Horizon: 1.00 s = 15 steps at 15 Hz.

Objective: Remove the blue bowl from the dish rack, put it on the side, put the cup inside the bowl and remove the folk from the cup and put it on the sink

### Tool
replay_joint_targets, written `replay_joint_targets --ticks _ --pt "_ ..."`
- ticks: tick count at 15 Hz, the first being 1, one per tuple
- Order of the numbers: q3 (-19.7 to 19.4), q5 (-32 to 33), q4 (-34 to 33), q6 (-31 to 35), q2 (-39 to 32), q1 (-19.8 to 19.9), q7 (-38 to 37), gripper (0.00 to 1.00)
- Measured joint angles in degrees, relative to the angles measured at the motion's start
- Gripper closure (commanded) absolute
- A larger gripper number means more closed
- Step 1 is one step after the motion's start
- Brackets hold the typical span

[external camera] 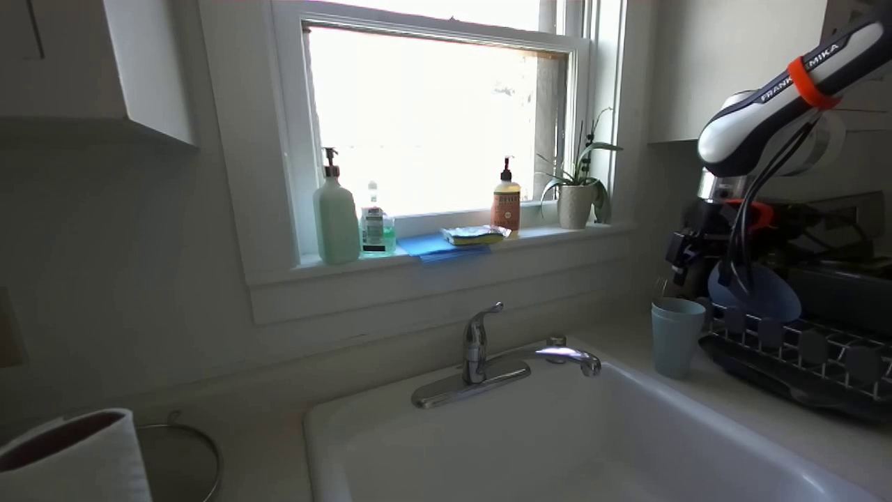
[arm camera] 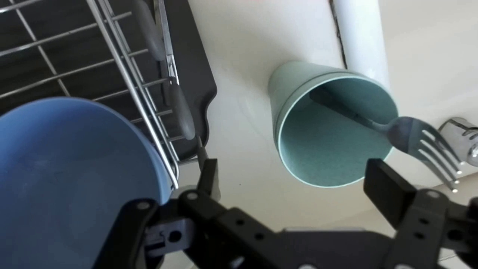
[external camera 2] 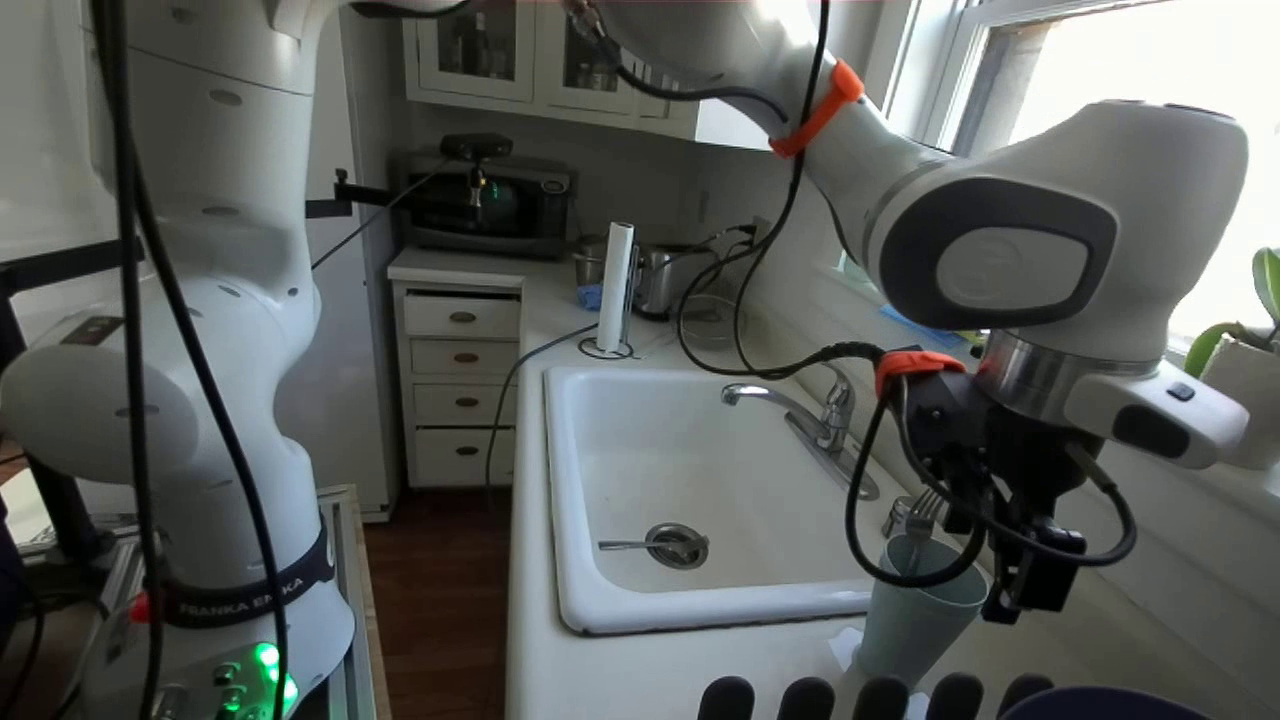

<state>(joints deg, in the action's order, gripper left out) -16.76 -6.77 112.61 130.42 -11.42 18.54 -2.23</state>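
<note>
The blue bowl (arm camera: pixel 74 179) rests tilted in the dish rack (arm camera: pixel 123 67); both also show in an exterior view, the bowl (external camera: pixel 756 296) above the rack's wires (external camera: pixel 829 352). The pale cup (arm camera: pixel 332 149) stands on the counter between rack and sink (external camera 2: pixel 600 615); it shows in both exterior views (external camera: pixel 674 341) (external camera 2: pixel 912 630). The fork (arm camera: pixel 407 136) leans in the cup, tines up over the rim; it also shows in an exterior view (external camera 2: pixel 922 515). My gripper (arm camera: pixel 293 179) is open and empty, above the counter beside the cup, right finger overlapping the cup's rim in view.
The chrome faucet (external camera: pixel 476 348) stands at the sink's back edge. A utensil (external camera 2: pixel 625 545) lies over the sink drain. Grey-tipped prongs (arm camera: pixel 181 112) line the rack's edge. Bottles (external camera: pixel 338 219) and a potted plant (external camera: pixel 575 206) stand on the windowsill. Cables (external camera 2: pixel 860 470) loop beside the wrist.
</note>
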Motion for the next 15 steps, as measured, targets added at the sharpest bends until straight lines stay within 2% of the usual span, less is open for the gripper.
replay_joint_targets --ticks 11,15 --pt "0.1 -2.1 -7.6 -6.2 -7.6 1.5 -0.1 0.00" --pt "-0.6 -1.4 -10.7 -5.8 -7.8 1.4 -3.7 0.00"
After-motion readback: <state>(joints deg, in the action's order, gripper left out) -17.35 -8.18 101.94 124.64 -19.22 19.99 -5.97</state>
